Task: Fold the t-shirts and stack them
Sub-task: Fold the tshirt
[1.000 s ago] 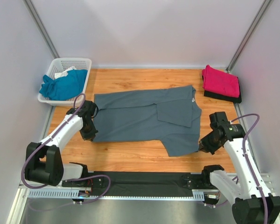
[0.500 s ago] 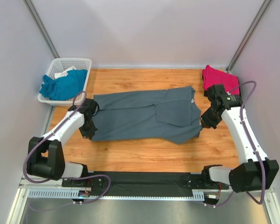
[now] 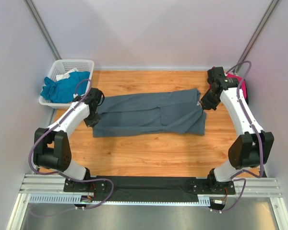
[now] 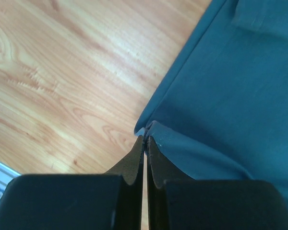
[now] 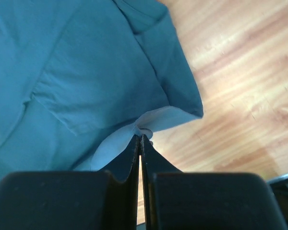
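On the wooden table [image 3: 149, 148], the grey t-shirt [image 3: 149, 115] spans left claw [image 4: 145, 140] to right claw [image 5: 140, 137], each clenched on its edge.

I see a warm, orange-toned wooden table [image 3: 149, 153] stretching under the left gripper [image 3: 91, 120] and the right gripper [image 3: 203, 106], its grain running from one to the other. Beyond both stands a plain pale back wall [image 3: 149, 33], brightest midway between them. Matching pale side walls close in just outside each gripper, left [image 3: 14, 96] and right [image 3: 278, 96]. A grey metal post [image 3: 43, 33] slants up behind the left gripper, and another post [image 3: 257, 33] behind the right. A white lattice basket [image 3: 81, 63] sits beyond the left gripper, towards the left wall. Nearer me than both grippers lie a black strip [image 3: 149, 184] and a steel sheet [image 3: 149, 218]. The light is soft and even; the wrist views show a gentle sheen on the wood.
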Controlling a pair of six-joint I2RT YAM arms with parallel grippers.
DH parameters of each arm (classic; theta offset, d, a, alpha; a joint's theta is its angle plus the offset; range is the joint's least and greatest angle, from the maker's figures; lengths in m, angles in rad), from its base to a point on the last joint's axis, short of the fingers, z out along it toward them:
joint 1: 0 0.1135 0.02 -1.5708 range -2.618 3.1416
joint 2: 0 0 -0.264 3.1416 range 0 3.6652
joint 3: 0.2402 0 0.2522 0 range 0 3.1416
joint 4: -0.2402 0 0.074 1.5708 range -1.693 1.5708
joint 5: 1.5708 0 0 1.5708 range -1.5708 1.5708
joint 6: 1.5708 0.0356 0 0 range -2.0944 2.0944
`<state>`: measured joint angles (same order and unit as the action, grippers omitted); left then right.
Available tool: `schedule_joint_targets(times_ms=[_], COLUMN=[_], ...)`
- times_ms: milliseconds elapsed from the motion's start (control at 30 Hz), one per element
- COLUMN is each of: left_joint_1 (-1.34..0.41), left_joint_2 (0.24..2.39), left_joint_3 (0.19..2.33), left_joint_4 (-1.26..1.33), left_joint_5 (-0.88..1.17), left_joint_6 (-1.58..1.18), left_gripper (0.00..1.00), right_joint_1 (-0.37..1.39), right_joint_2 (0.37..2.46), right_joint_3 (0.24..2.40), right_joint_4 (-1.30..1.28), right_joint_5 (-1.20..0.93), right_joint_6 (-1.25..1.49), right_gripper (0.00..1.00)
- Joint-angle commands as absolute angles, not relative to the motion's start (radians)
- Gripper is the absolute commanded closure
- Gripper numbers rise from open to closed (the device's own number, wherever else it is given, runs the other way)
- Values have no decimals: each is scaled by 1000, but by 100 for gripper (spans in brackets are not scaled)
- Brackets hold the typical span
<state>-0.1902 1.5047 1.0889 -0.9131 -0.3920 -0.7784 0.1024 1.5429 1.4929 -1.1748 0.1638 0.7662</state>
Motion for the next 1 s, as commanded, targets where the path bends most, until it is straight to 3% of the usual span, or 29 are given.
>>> schedule_joint_targets(times_ms=[0, 333, 967], left_joint_1=[-193, -193, -195], left_joint_2=[1540, 1660, 1809], left_joint_3=[1144, 1258, 1367], left_joint_4=[-870, -819, -788], left_joint_5=[-463, -552, -621], left_joint_6=[-767, -775, -747], left_gripper=[100, 100, 100], right_joint_1=[97, 80, 81], right_joint_2=[1624, 1854, 2040], right_joint_3=[1618, 1853, 2019], right_joint_4=[-1089, -1055, -1008], right_joint_5=[192, 140, 133], right_joint_6=[709, 661, 617], right_gripper=[100, 99, 100])
